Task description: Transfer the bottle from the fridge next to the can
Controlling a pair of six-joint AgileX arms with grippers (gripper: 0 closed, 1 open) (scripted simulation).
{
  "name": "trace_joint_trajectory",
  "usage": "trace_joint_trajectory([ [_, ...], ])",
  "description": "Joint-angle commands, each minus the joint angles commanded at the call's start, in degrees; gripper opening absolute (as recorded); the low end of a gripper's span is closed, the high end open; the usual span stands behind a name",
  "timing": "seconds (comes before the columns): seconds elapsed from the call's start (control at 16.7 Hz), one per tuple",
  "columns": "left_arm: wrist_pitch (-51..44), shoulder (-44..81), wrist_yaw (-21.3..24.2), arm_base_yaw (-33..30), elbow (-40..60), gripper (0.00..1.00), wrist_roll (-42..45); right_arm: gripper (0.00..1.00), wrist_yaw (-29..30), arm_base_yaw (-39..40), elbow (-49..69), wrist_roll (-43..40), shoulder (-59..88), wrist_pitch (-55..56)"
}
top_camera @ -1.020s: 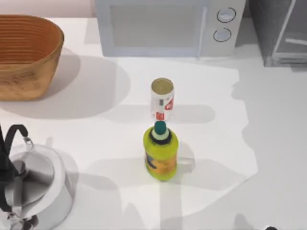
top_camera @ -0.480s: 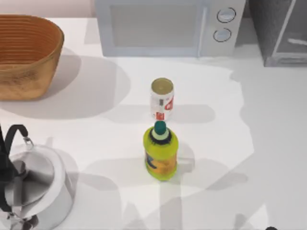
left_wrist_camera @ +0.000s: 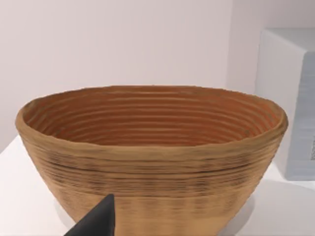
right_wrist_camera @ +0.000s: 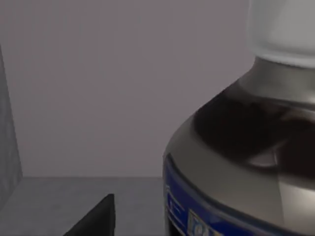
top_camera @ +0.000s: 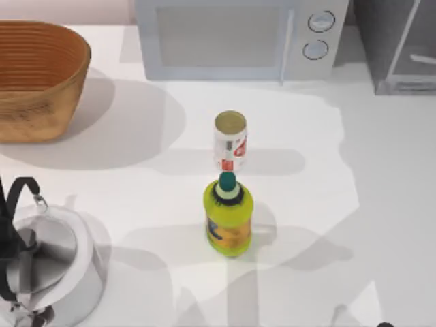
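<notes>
The bottle (right_wrist_camera: pixel 246 147) looms close in the right wrist view: dark glossy body, white cap, blue label. It stands on a grey floor against the grey inner wall of the fridge (right_wrist_camera: pixel 98 88). A dark part of my right gripper (right_wrist_camera: pixel 98 219) shows beside it, apart from the bottle. From above, the fridge (top_camera: pixel 395 41) sits at the table's far right corner. The can (top_camera: pixel 230 141), white with red markings and a gold top, stands mid-table. My left gripper (left_wrist_camera: pixel 98 221) hangs in front of a woven basket.
A yellow-green bottle with a teal cap (top_camera: pixel 228 214) stands just in front of the can. A white microwave (top_camera: pixel 238 37) lines the back edge. The basket (top_camera: pixel 37 78) is far left and a steel kettle (top_camera: pixel 48 266) near left.
The shadows on the right half of the table have shifted shape. The can, the yellow-green bottle and the other things have not moved.
</notes>
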Motion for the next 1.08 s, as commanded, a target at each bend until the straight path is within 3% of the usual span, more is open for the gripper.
trace_joint_trajectory([
  [0.72, 0.0, 0.0, 0.0, 0.0, 0.0, 1.0, 0.0, 0.02, 0.0, 0.0, 0.0, 0.0, 0.0, 0.0],
  [1.08, 0.0, 0.0, 0.0, 0.0, 0.0, 1.0, 0.0, 0.0, 0.0, 0.0, 0.0, 0.0, 0.0, 0.0],
])
